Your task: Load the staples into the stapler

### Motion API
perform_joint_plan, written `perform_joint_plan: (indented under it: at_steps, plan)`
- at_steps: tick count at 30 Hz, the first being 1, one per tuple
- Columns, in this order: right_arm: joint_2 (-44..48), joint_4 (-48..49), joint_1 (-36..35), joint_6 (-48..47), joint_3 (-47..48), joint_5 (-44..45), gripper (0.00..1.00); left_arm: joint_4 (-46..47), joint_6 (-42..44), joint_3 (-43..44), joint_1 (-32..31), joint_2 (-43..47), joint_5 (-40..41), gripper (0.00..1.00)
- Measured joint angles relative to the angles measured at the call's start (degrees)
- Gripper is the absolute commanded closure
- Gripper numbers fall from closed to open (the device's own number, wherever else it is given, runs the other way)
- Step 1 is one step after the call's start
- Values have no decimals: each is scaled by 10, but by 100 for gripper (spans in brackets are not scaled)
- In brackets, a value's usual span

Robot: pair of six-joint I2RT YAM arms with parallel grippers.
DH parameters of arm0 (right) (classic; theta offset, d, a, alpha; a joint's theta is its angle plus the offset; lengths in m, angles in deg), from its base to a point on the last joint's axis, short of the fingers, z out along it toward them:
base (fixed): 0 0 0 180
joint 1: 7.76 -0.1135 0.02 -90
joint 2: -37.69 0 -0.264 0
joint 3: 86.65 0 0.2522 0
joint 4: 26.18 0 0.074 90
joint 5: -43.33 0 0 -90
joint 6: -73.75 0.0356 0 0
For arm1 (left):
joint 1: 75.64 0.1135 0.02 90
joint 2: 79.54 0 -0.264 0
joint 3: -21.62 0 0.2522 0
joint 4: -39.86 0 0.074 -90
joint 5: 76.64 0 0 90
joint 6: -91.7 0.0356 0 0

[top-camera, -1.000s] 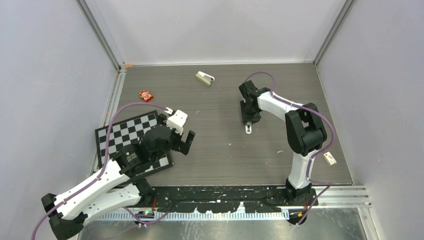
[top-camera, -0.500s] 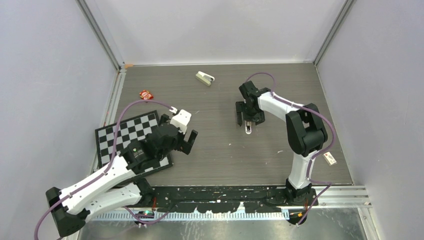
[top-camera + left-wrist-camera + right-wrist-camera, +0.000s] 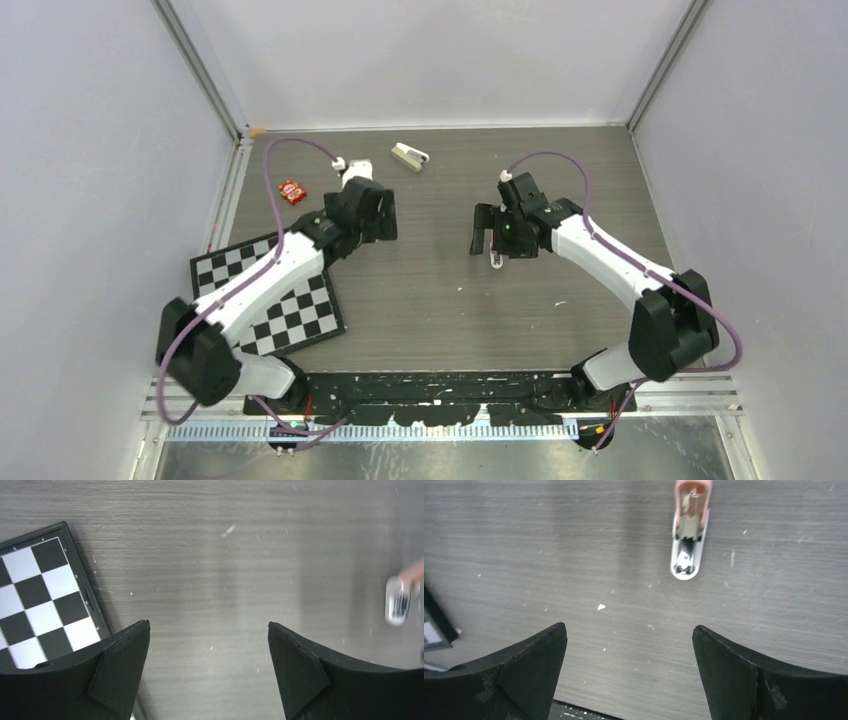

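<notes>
"Since both of my grippers are empty, which one do I send for the stapler [image 3: 409, 156]?"

"Where does it lie from your seat?"

"Far side of the table [image 3: 430, 300], near the back wall, lying at a slant with its dark end towards the right. Nothing is touching it. My left gripper [image 3: 208, 627] hangs closest, fingers spread wide over bare wood beside the checkerboard [image 3: 35, 590]. My right gripper [image 3: 629, 629] is just as wide and hovers just short of the small pink stapler-like object [image 3: 689, 535], which lies with its silver end towards that wrist camera."

"Then leave the pink one alone, I'd say. It isn't the one you're loading."

"Agreed. I'd take the left arm up and over the beige one, turn the wrist so the fingers straddle its narrow width, and come straight down."

"Grip where?"

"Mid-body, I think, clear of the dark end, so the top can be lifted afterwards. If I catch one end, it will likely pivot and skate on that smooth wood."

"And the staples?"

"I can't find them in any view. There's a little red item [image 3: 291, 190] left of the arm, but it is too small to tell what it is."
</notes>
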State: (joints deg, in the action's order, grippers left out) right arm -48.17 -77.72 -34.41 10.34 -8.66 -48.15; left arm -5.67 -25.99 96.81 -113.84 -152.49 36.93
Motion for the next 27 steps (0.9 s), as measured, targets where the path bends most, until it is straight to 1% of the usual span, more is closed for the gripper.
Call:
perform_joint_plan:
  at_steps: [4,8,12,20,27]
  plan:
    - [59,12,-19,26,-40,-12,0,17,-88,57,54,-105,-1,19]
    - [112,20,-26,42,-61,-18,1,49,-163,106,71,-200,-6,29]
    - [156,25,-26,50,-64,-15,0,123,-226,165,85,-308,-25,35]
    - [186,20,-26,47,-64,8,0,225,-309,288,111,-490,-29,47]
    - [188,10,-26,36,-64,24,0,311,-349,336,129,-582,-32,49]
